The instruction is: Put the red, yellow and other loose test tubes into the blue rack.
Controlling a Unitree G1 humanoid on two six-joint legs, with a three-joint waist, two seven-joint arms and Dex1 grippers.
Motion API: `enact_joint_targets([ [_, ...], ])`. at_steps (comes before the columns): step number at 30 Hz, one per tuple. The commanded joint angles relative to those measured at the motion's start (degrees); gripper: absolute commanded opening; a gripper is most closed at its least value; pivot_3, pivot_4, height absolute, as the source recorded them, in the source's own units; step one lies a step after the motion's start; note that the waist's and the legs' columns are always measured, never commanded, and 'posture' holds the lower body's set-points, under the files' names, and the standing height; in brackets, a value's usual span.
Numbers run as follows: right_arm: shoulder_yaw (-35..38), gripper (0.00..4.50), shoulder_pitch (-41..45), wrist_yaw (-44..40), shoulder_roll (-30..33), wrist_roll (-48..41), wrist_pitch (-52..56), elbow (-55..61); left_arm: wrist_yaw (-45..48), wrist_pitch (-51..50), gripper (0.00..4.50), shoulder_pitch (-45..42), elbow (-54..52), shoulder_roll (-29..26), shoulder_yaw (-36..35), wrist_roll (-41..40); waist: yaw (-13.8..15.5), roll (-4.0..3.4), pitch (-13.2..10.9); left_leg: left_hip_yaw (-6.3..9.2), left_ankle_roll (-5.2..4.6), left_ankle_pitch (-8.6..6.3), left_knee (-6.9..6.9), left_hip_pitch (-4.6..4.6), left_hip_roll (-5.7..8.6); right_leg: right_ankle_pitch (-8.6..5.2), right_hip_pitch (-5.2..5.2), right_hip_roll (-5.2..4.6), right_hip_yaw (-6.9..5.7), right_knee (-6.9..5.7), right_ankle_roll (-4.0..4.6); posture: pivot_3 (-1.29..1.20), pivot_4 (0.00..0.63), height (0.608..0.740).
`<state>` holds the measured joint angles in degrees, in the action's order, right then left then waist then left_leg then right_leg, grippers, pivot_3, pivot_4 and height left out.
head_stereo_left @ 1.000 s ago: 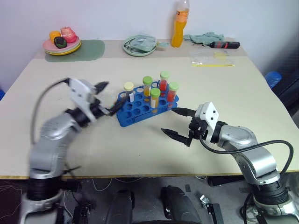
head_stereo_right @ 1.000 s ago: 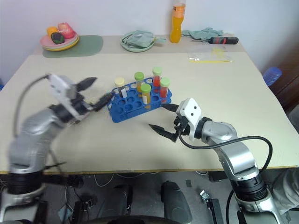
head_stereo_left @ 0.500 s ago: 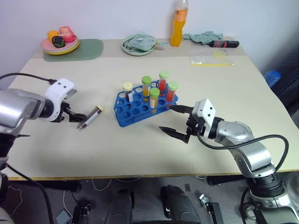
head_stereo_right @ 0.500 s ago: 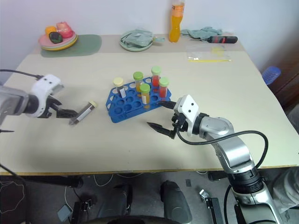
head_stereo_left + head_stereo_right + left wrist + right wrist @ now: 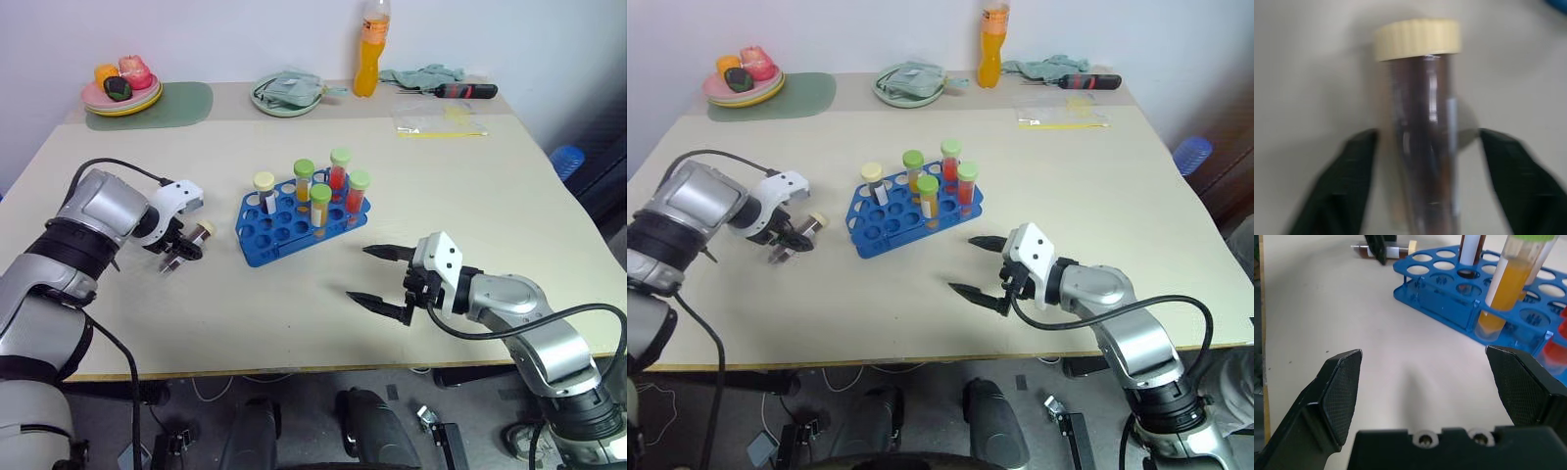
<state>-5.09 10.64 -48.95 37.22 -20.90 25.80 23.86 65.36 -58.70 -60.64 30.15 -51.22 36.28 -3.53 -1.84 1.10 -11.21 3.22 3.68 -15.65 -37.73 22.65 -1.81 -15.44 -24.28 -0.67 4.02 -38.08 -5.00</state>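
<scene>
The blue rack point(image 5: 269, 241) stands mid-table and holds several upright tubes with green and cream caps, filled orange, red and dark. To its left a loose test tube point(image 5: 194, 240) with a cream cap and dark brown contents lies flat on the table. My left gripper point(image 5: 182, 252) points down over it. In the left wrist view its fingers point(image 5: 1359, 166) stand on either side of the tube point(image 5: 1422, 147), with narrow gaps showing. My right gripper point(image 5: 360, 272) hovers open and empty, right of the rack and towards the table's front edge.
At the back left, a pink plate of fruit point(image 5: 122, 95) sits on a green mat point(image 5: 191, 102). A green plate with a cloth point(image 5: 290, 95), an orange bottle point(image 5: 369, 54), a screwdriver point(image 5: 470, 90) and a plastic bag point(image 5: 438, 119) line the back.
My left arm swung from beside the rack down and left to the lying tube, and its fingers have drawn in around it. The right gripper stays open and has drifted slightly towards the front edge.
</scene>
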Motion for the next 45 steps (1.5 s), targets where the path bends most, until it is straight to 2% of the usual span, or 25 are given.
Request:
enact_joint_targets([
  [1, 1.2, 4.50, 0.1, 0.3, 0.2, -0.2, -1.2, 2.5, 1.5, 0.6, 1.11, -1.2, -0.2, -0.7, -1.3, 2.4, -0.3, 0.00, 0.0, 0.01, 0.00, 0.00, 0.00, 0.00, 0.00, 0.00, 0.00, 0.00, 0.00, 0.00, 0.00, 0.00, 0.150, 0.740],
  [2, 1.1, 4.50, 0.2, 0.3, 0.1, -0.2, -1.3, 2.4, 1.8, 0.8, 0.80, -0.9, -0.6, -1.1, -1.5, 2.8, -0.4, 0.00, 0.0, 0.01, 0.00, 0.00, 0.00, 0.00, 0.00, 0.00, 0.00, 0.00, 0.00, -0.01, 0.00, 0.00, 0.150, 0.740],
  [5, 0.9, 4.50, 0.9, 0.2, 0.1, -0.2, -1.2, 2.0, -0.3, 2.8, 0.74, 0.2, -1.7, -2.9, -6.0, 2.8, -0.6, 0.00, 0.0, 0.03, 0.00, 0.00, 0.00, 0.00, 0.00, 0.00, 0.00, 0.00, 0.00, -0.02, 0.00, 0.00, 0.150, 0.740],
  [7, 1.2, 4.50, 1.1, 0.3, 0.2, -0.4, -1.3, 1.7, -6.7, 7.8, 0.74, 1.4, -2.1, -2.3, -15.1, 0.5, -0.7, 0.02, 0.0, 0.03, 0.00, 0.00, 0.00, 0.00, -0.02, 0.00, -0.01, 0.01, 0.00, -0.02, 0.00, 0.00, 0.150, 0.740],
  [9, 1.4, 4.50, 1.1, 1.2, -0.3, 0.1, -1.4, 1.1, -13.5, 20.8, 0.74, 5.5, -6.8, 0.3, -30.7, -5.8, -0.6, 0.02, 0.0, 0.05, 0.00, 0.00, -0.03, 0.03, -0.03, 0.00, -0.04, 0.00, -0.02, -0.03, 0.00, 0.00, 0.150, 0.740],
  [10, 1.5, 4.50, 1.2, 2.7, -1.3, 0.7, -1.6, 0.1, -17.2, 26.3, 0.74, 8.6, -13.5, 2.7, -39.5, -8.9, -0.6, 0.02, 0.0, 0.06, 0.00, 0.00, -0.07, 0.06, -0.06, 0.01, -0.05, -0.04, -0.04, -0.06, 0.00, 0.00, 0.150, 0.740],
  [12, 1.9, 4.50, 0.9, 4.8, -2.9, 0.7, -1.0, -1.0, -20.9, 23.9, 0.74, 13.3, -26.1, 7.8, -51.6, -17.0, -0.2, 0.06, 0.0, 0.10, 0.01, 0.00, -0.17, 0.22, -0.07, 0.02, -0.08, -0.15, -0.11, -0.03, -0.01, 0.00, 0.150, 0.740],
  [15, 2.0, 4.50, -0.5, 5.2, -4.0, -0.4, -0.3, -0.6, -23.0, 16.7, 0.74, 22.2, -44.0, 15.1, -58.2, -29.9, -0.1, -0.01, 0.0, 0.08, 0.03, 0.01, -0.33, 0.49, 0.02, 0.04, -0.23, -0.32, -0.14, -0.04, -0.05, 0.00, 0.150, 0.740],
  [17, 1.9, 4.50, -1.0, 5.2, -4.7, -1.2, 0.0, -0.4, -26.3, 18.1, 0.74, 29.5, -55.2, 20.2, -56.5, -31.9, 0.1, -0.06, 0.1, 0.04, 0.02, 0.00, -0.33, 0.46, 0.06, 0.06, -0.20, -0.37, -0.11, -0.03, -0.11, 0.00, 0.150, 0.740],
  [20, 1.3, 4.50, -1.0, 5.2, -5.2, -0.8, -0.2, -1.2, -30.8, 24.1, 0.74, 38.5, -65.0, 25.7, -46.7, -25.7, 0.7, -0.04, 0.1, 0.04, 0.03, 0.01, -0.38, 0.37, 0.09, 0.10, -0.11, -0.32, -0.08, -0.04, -0.16, 0.00, 0.150, 0.740],
  [24, 1.0, 4.50, -0.1, 5.3, -5.5, -0.5, -0.3, -2.1, -38.2, 35.5, 0.74, 44.1, -63.1, 33.7, -34.4, -13.8, 1.1, -0.02, 0.1, 0.05, 0.03, 0.01, -0.41, 0.08, 0.11, 0.12, 0.22, -0.24, -0.06, -0.02, -0.16, 0.00, 0.150, 0.740],
  [27, 1.0, 4.50, 0.6, 5.4, -5.7, -0.6, 0.0, -2.3, -42.3, 43.9, 0.74, 45.6, -57.8, 37.5, -29.7, -6.6, 0.9, -0.03, 0.1, 0.00, 0.00, -0.01, -0.32, -0.34, 0.10, 0.10, 0.63, -0.19, -0.02, 0.12, -0.15, 0.00, 0.150, 0.740],
  [31, 1.0, 4.50, 0.5, 5.8, -5.8, -0.5, 0.1, -2.0, -46.4, 51.4, 0.74, 45.1, -51.1, 41.3, -27.8, -1.7, 0.9, -0.03, 0.1, 0.03, -0.03, -0.02, -0.30, -0.38, 0.07, 0.10, 0.63, -0.12, -0.01, 0.11, -0.14, 0.00, 0.150, 0.740],
  [35, 1.2, 4.50, -0.2, 6.6, -5.8, -0.7, 0.5, -0.9, -47.4, 55.3, 0.74, 44.9, -46.0, 42.4, -27.9, -0.1, 1.0, -0.03, 0.1, 0.03, -0.03, -0.02, -0.31, -0.37, 0.07, 0.10, 0.63, -0.13, -0.01, 0.11, -0.15, 0.00, 0.150, 0.740],
  [45, 1.7, 4.50, -0.6, 7.3, -5.6, -0.6, 0.5, -0.5, -49.3, 55.1, 0.74, 45.9, -42.8, 41.9, -30.4, 0.3, 0.9, -0.03, 0.1, 0.04, -0.03, -0.03, -0.30, -0.36, 0.07, 0.10, 0.63, -0.13, -0.01, 0.12, -0.15, 0.00, 0.150, 0.740],
])
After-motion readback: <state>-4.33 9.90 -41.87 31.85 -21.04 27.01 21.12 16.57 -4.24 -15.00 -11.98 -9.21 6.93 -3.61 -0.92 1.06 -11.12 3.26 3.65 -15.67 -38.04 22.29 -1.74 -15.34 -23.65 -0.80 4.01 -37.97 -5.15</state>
